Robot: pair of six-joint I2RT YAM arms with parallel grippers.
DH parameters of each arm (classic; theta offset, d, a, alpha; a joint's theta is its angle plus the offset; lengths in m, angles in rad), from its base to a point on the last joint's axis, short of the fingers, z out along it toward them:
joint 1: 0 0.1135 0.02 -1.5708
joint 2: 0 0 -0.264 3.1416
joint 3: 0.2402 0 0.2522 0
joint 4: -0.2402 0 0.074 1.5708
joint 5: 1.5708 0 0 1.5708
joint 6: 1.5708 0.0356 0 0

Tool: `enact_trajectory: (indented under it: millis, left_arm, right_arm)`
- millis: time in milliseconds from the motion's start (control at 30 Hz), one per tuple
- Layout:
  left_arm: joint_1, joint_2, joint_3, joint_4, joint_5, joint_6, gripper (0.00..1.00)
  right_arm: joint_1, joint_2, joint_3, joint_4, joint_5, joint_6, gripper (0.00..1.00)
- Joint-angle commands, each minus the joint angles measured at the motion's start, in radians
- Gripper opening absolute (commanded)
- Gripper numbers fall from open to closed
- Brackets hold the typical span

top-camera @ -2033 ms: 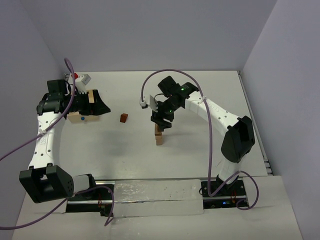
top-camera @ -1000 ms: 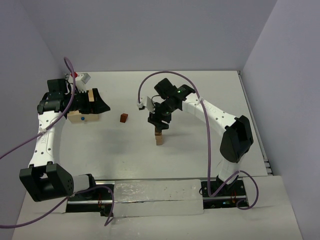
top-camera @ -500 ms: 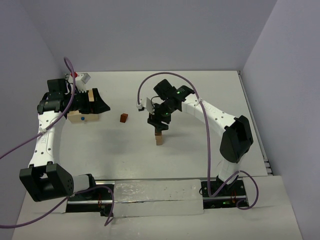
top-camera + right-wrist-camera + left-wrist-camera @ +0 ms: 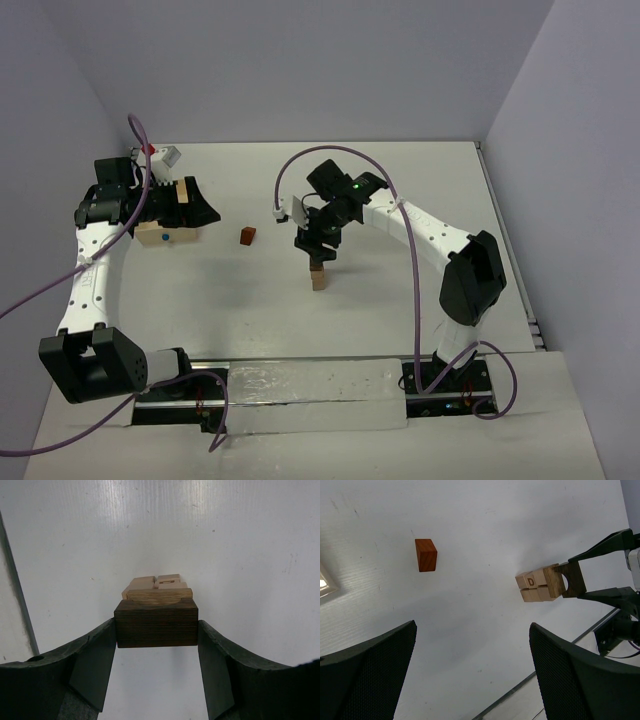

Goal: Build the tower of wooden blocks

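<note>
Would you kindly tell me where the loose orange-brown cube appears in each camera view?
Top external: the orange-brown cube lies left of centre.
Left wrist: the cube sits upper left.
Right wrist: not in it.
Shared landmark: the pale block stack, visible in all three.

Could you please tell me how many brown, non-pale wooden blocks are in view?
2. An orange-brown cube lies alone on the table; a dark brown arch block sits atop the pale stack, clamped in the right gripper. Others may be hidden behind the left arm.
</note>
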Motion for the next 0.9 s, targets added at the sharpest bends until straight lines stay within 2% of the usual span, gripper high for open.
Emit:
enact_trajectory:
  millis: [0,567,867]
  left_arm:
    - [0.007,-0.003,0.019,0.031,-0.003,-0.009,0.99]
    - [0.007,0.005,0.028,0.028,-0.007,-0.01,0.99]
    - [0.007,0.01,0.031,0.027,-0.002,-0.003,0.99]
  right_arm:
    - [0.008,0.001,-0.006,0.028,-0.001,-0.016,0.21]
    - [0.008,0.012,-0.015,0.034,-0.011,-0.011,0.26]
    - [0.008,0.012,-0.032,0.04,-0.004,-0.013,0.35]
